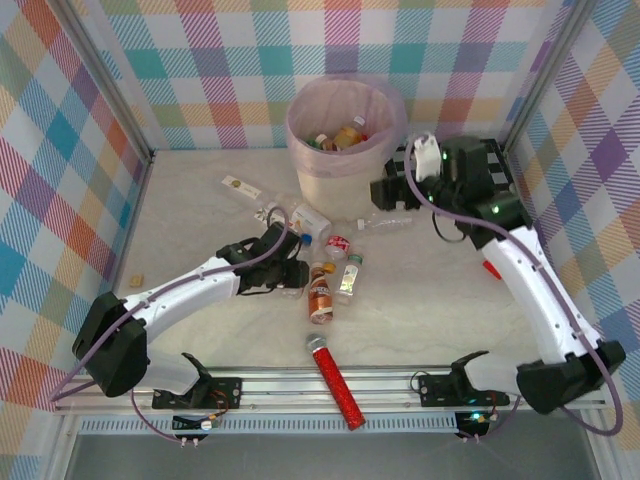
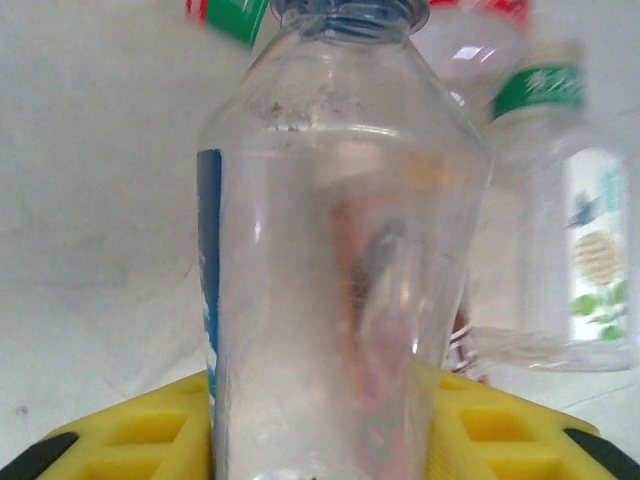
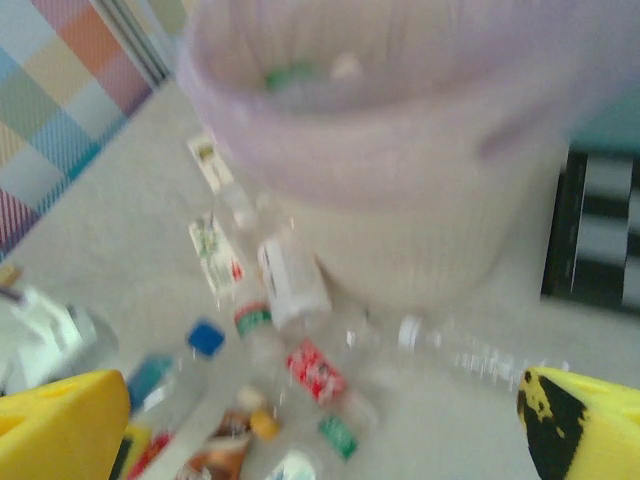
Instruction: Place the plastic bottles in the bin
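Note:
A clear plastic bottle (image 2: 340, 250) with a blue label stands between my left gripper's (image 2: 325, 425) yellow fingers (image 2: 150, 435), which are shut on it. From above, that left gripper (image 1: 296, 272) sits low among the loose bottles at the table's middle. A brown bottle (image 1: 321, 292), a green-labelled one (image 1: 350, 276) and a white-labelled one (image 1: 311, 222) lie close by. The bin (image 1: 345, 135), lined with a pink bag, stands at the back with several bottles inside. My right gripper (image 1: 385, 190) hangs open and empty beside the bin's right wall (image 3: 420, 230), above the bottles.
A red glittery microphone (image 1: 336, 382) lies near the front rail. A checkerboard (image 3: 600, 240) lies right of the bin, partly under the right arm. A clear bottle with a white label (image 1: 240, 187) lies left of the bin. A clear bottle (image 1: 390, 223) lies below my right gripper.

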### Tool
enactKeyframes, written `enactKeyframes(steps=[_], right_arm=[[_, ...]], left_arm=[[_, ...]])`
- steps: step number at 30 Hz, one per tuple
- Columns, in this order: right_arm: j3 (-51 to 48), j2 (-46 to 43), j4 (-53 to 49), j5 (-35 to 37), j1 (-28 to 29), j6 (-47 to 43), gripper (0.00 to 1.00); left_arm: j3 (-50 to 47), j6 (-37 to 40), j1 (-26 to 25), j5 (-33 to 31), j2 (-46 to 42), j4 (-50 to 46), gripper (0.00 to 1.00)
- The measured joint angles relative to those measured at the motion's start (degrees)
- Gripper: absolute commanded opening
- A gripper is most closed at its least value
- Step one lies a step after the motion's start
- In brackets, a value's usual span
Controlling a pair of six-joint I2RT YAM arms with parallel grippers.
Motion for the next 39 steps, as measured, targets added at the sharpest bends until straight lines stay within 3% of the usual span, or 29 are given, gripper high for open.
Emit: enactKeyframes(steps=[4, 11, 17, 27, 33, 39], right_arm=[[-10.9, -5.4, 0.4, -1.9, 0.0, 5.6, 0.99], [-19.7, -6.6, 7.1, -14.5, 0.0, 16.4, 0.96], [-21.6, -0.6, 15.6, -21.8, 0.0, 23.9, 0.94], [-22.2, 5.2, 24.7, -26.9, 0.5, 30.9, 0.89], [-22.2, 7.8, 27.3, -28.1, 0.9, 32.8, 0.81], [-22.3, 8.4, 28.6, -28.3, 1.1, 34.1, 0.63]], left_arm=[[3.4, 4.4, 0.0, 1.0, 0.0, 0.8, 0.37], [3.9, 10.0, 0.0, 9.6, 0.0, 7.6, 0.37], [2.9, 10.3, 0.0, 16.5, 0.0, 16.8, 0.37], [1.6, 8.9, 0.0, 20.6, 0.2, 24.3, 0.37], [1.6, 8.5, 0.0, 21.7, 1.3, 26.5, 0.37], [1.6, 8.3, 0.0, 21.9, 3.1, 27.8, 0.37]])
